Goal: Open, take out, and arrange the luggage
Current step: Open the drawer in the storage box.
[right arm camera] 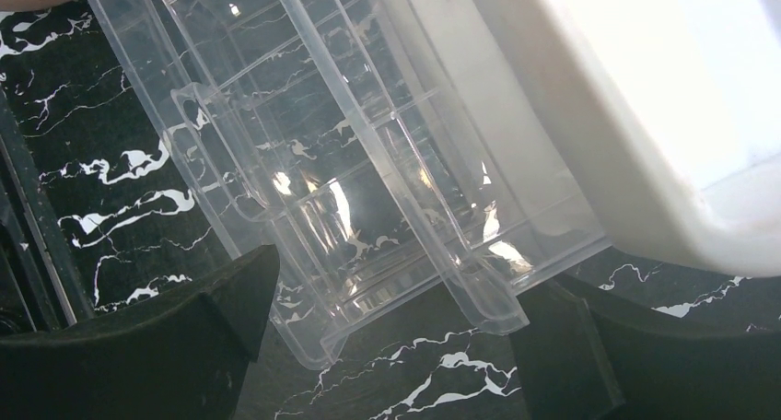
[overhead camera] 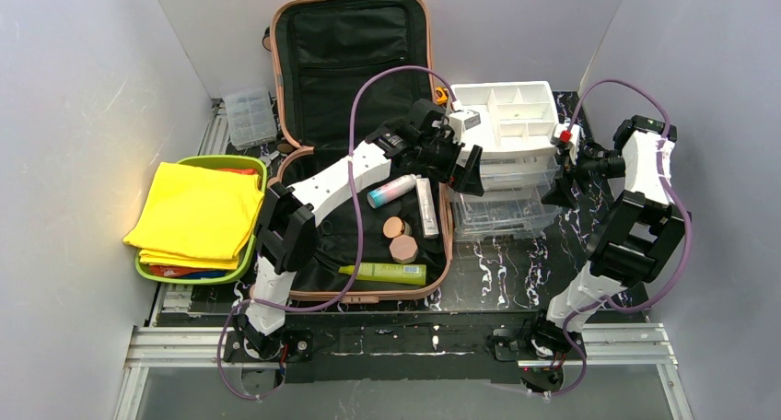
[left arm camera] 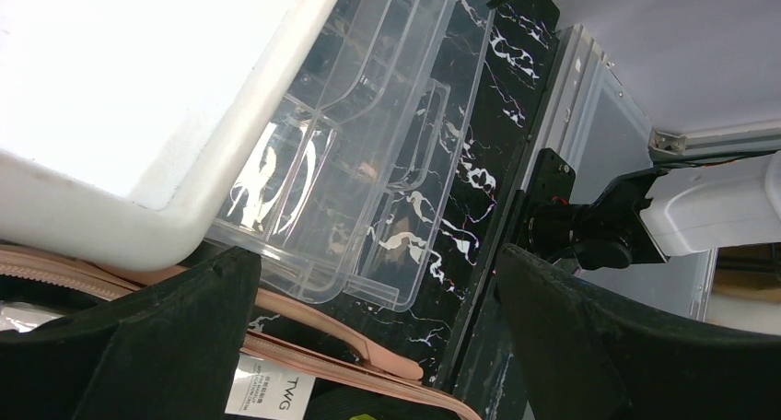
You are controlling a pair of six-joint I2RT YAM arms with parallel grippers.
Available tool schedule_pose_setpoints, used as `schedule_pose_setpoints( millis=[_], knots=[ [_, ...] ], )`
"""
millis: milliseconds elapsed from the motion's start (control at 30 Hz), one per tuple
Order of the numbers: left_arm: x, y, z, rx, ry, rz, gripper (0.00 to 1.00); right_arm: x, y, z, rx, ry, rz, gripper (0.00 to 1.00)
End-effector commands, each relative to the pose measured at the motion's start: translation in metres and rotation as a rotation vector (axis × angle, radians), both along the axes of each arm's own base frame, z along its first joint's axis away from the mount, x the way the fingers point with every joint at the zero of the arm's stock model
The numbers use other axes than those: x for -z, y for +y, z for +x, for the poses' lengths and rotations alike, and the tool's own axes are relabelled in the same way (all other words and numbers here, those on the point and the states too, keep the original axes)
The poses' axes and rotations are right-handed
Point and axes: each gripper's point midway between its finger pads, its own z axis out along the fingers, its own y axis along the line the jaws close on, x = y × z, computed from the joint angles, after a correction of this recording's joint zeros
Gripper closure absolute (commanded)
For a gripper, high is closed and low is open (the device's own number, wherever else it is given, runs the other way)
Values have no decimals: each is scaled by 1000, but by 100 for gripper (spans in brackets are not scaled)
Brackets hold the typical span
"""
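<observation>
The salmon-pink hard-shell suitcase (overhead camera: 345, 61) lies open mid-table, so that step looks done. Just inside its near edge is a lime-green plastic tube (overhead camera: 385, 273). Past that are two tan compacts (overhead camera: 403, 248) and a white tube (overhead camera: 426, 208), none taken out yet. Off its right side sits the white plastic drawer organizer (overhead camera: 507, 107), clear drawers (overhead camera: 502, 208) pulled out, I'd guess for filling. The left gripper (overhead camera: 465, 167) hangs at the organizer's left end and the right gripper (overhead camera: 560, 188) sits at its right end. Both are spread wide with nothing in them.
</observation>
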Motion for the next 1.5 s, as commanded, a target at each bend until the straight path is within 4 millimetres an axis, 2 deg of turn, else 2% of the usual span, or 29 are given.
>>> schedule_pose_setpoints(
  millis=[0, 67, 167, 233, 433, 600, 733, 833, 933, 1033, 1167, 1267, 1467],
  knots=[
    [-23, -2, -21, 64, -35, -39, 2, -9, 7, 0, -11, 2, 23, 3],
    [-22, -2, -20, 59, -30, -34, 2, -7, 4, -1, -13, 5, 3, 3],
    [-29, -8, -33, 92, 23, -66, 2, -4, -1, -4, -22, 6, -38, 3],
    [-34, -8, -36, 105, -6, -71, 2, -4, -6, -5, -26, 7, -72, 4],
    [-38, 7, -18, 71, -69, -40, 2, -11, -24, -14, -39, -18, -221, 2],
    [-57, 24, -2, 25, -114, -54, 2, -36, -44, -18, -16, -68, -374, 2],
    [-68, 34, 3, 12, -173, -34, 2, -66, -44, -16, 4, -163, -412, 2],
    [-73, 43, 4, 0, -198, -20, 2, -92, -22, -20, -13, -276, -343, 2],
    [-77, 54, 13, -37, -260, 17, 2, -104, 13, -30, -101, -361, -286, 2],
    [-84, 64, 33, -114, -364, 70, 2, -100, 64, -36, -223, -323, -239, 1],
    [-97, 71, 59, -175, -503, 123, 2, -86, 110, -33, -283, -181, -194, 2],
    [-103, 72, 69, -189, -554, 139, 2, -81, 119, -25, -295, -141, -209, 3],
    [-107, 76, 94, -278, -606, 196, 2, -59, 113, -17, -329, -149, -285, 3]
  ],
)
